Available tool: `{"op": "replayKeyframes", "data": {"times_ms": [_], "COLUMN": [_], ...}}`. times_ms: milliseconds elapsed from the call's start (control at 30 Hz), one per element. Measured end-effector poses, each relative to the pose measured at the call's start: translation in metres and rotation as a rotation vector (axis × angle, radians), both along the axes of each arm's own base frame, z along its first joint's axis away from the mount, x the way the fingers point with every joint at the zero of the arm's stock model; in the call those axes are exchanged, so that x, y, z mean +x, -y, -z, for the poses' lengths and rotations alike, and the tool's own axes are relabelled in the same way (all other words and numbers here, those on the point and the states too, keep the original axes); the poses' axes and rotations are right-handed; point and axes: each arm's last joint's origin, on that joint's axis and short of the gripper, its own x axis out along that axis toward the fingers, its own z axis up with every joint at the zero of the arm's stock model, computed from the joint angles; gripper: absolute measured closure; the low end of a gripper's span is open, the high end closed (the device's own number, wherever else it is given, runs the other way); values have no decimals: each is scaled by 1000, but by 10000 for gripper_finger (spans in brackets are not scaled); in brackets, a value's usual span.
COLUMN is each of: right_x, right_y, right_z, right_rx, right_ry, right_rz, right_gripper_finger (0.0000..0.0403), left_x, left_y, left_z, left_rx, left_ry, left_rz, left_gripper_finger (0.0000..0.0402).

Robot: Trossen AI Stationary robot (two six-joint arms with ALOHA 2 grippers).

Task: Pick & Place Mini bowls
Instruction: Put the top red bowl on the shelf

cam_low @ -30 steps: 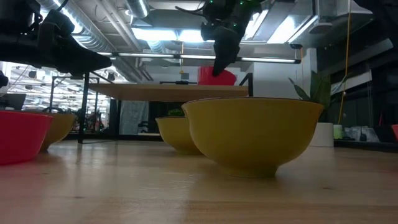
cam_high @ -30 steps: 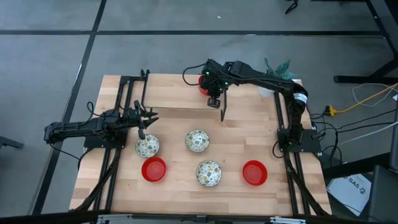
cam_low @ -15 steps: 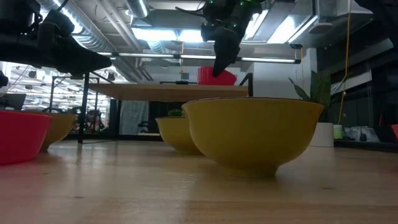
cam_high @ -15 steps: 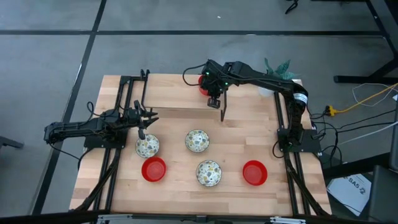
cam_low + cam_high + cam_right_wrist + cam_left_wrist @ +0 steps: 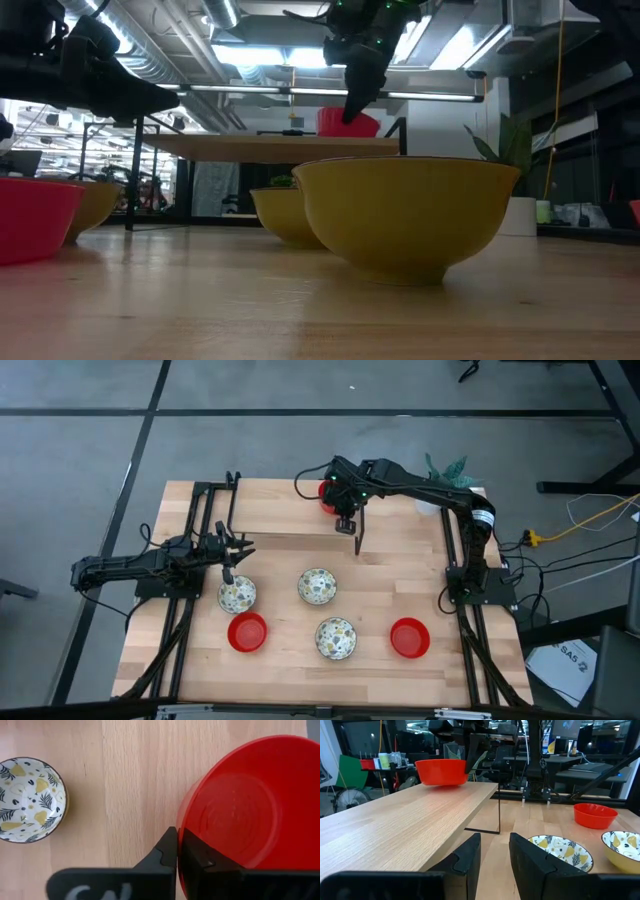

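Observation:
My right gripper [image 5: 338, 502] is shut on a glossy red mini bowl [image 5: 327, 494] over the raised wooden shelf [image 5: 270, 510] at the table's far side. In the low view the bowl [image 5: 350, 124] sits at the shelf top [image 5: 260, 146]; whether it rests there I cannot tell. My left gripper [image 5: 228, 560] hovers open near the left edge, just beyond a patterned bowl [image 5: 237, 595]. Two more patterned bowls [image 5: 317, 586] [image 5: 336, 637] and two red bowls [image 5: 247, 631] [image 5: 408, 637] stand on their bases on the table. My right gripper [image 5: 177, 842] pinches the red bowl's rim [image 5: 181, 827] on the side nearest the wrist, one finger [image 5: 167, 847] outside the wall and one inside. The fingers come from above, pointing down. The bowl stays upright, mouth up, over the shelf board.
The shelf stands on thin black legs [image 5: 358, 540], with table surface underneath. A white plant pot [image 5: 430, 500] with green leaves is at the far right corner. Black frame rails run along both sides. Bare wood lies between the bowls and the shelf's front edge.

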Motion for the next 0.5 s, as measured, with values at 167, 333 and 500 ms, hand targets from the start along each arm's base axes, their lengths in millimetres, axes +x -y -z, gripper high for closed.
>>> {"op": "replayKeyframes", "data": {"times_ms": [167,333,500], "right_x": [0,0,1], "right_y": [0,0,0], "right_z": [0,1,1], "right_rx": [-23,-24,-23], "right_ry": [-7,-9,-11], "right_rz": [-44,-51,-50], "right_gripper_finger": [393,378,356], "left_x": [0,0,0], "left_y": [0,0,0], "left_z": [0,0,0], "left_rx": [0,0,0], "left_ry": [0,0,0], "left_rz": [0,0,0], "left_gripper_finger": [304,304,304]}}
